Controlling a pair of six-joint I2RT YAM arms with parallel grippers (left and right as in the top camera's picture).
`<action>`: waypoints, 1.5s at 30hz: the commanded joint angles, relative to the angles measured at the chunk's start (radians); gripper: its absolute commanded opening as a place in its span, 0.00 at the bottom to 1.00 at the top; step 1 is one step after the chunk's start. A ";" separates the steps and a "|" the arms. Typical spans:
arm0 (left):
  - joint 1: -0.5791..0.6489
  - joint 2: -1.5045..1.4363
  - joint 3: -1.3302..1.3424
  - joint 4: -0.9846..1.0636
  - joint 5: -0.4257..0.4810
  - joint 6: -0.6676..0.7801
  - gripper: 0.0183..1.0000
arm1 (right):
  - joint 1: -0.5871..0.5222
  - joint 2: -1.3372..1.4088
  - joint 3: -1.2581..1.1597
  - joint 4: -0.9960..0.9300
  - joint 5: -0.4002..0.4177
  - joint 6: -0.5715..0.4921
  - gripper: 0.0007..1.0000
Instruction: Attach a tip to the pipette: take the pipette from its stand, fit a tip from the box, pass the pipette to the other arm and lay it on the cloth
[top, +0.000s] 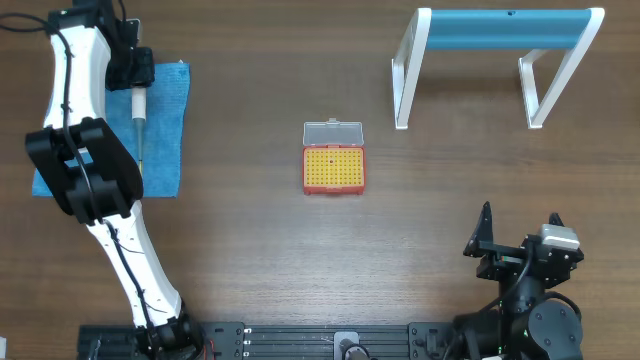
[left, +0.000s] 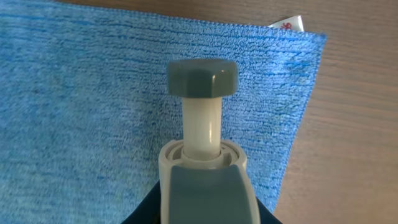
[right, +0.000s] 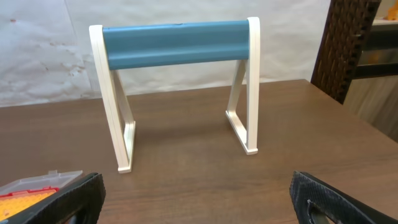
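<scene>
- Pipette (top: 138, 110): over the blue cloth (top: 165, 120) at the table's far left. The long axis runs roughly toward and away from the arm bases, with the fitted tip (top: 140, 152) pointing back toward them. In the left wrist view the grey plunger button (left: 202, 78) and cream stem stand out against the terry pile.
- Contact with the cloth: cannot tell. The shadow beside the stem suggests the pipette is low and close.
- Left gripper (top: 135, 80): sits at the pipette's upper body, with dark fingers flanking the barrel. Judged clamped on the pipette, which lies crosswise to the jaws.
- Coming move, as a judgement: lower if needed, then part the fingers. The whole length already lies within the cloth's edges, so no sideways shift looks necessary.
- Right gripper (right: 198, 202): fingers wide apart and holding nothing. It is parked near its own base, well apart from the cloth and facing the stand (right: 177, 43).
- Tip box (top: 334, 172): mid-table, lid open, between the two arms.
</scene>
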 joint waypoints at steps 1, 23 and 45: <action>0.001 0.055 0.026 0.018 -0.015 0.047 0.01 | -0.003 -0.005 -0.011 0.006 -0.027 0.014 0.97; 0.002 0.130 0.025 0.059 -0.019 0.051 0.23 | -0.003 -0.005 -0.011 -0.030 -0.033 0.014 0.98; 0.000 -0.216 0.026 -0.005 -0.019 0.014 1.00 | -0.003 -0.005 -0.011 -0.041 -0.033 0.014 0.98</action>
